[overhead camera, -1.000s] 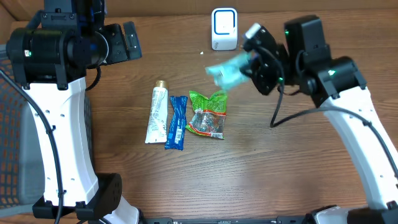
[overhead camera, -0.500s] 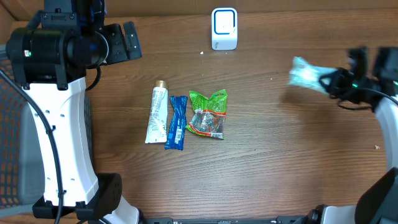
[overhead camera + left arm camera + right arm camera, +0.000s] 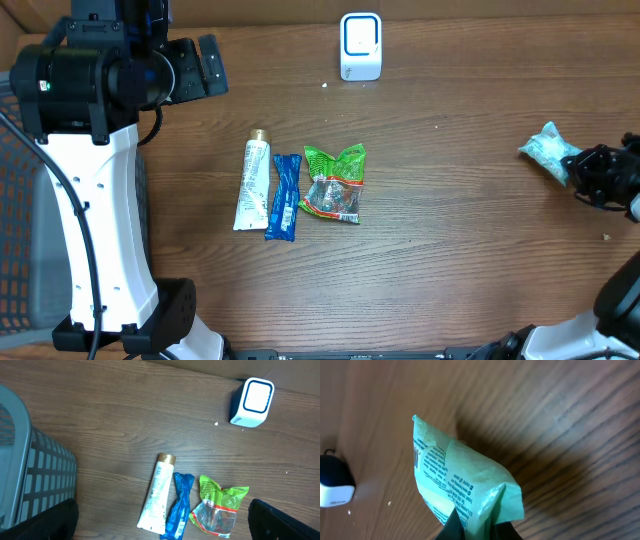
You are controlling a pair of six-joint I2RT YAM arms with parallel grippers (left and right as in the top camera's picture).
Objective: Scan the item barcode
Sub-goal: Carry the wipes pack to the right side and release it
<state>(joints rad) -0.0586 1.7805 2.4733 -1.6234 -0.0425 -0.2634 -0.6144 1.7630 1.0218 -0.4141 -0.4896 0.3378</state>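
My right gripper (image 3: 575,167) is at the table's far right edge, shut on a pale green packet (image 3: 546,149) held above the wood. In the right wrist view the packet (image 3: 455,480) fills the centre, printed text facing the camera, pinched between the dark fingertips (image 3: 454,527) at the bottom. The white barcode scanner (image 3: 360,45) stands at the back centre, far left of the packet; it also shows small at the left edge of the right wrist view (image 3: 334,485). My left gripper (image 3: 162,522) hangs open high over the left side, fingers spread wide.
A white tube (image 3: 251,183), a blue wrapper (image 3: 284,196) and a green snack bag (image 3: 337,183) lie side by side mid-table. A grey mesh basket (image 3: 30,480) sits at the left edge.
The right arm has swung the green packet from in front of the scanner far out to the right edge of the table and lower. The left arm has not moved.
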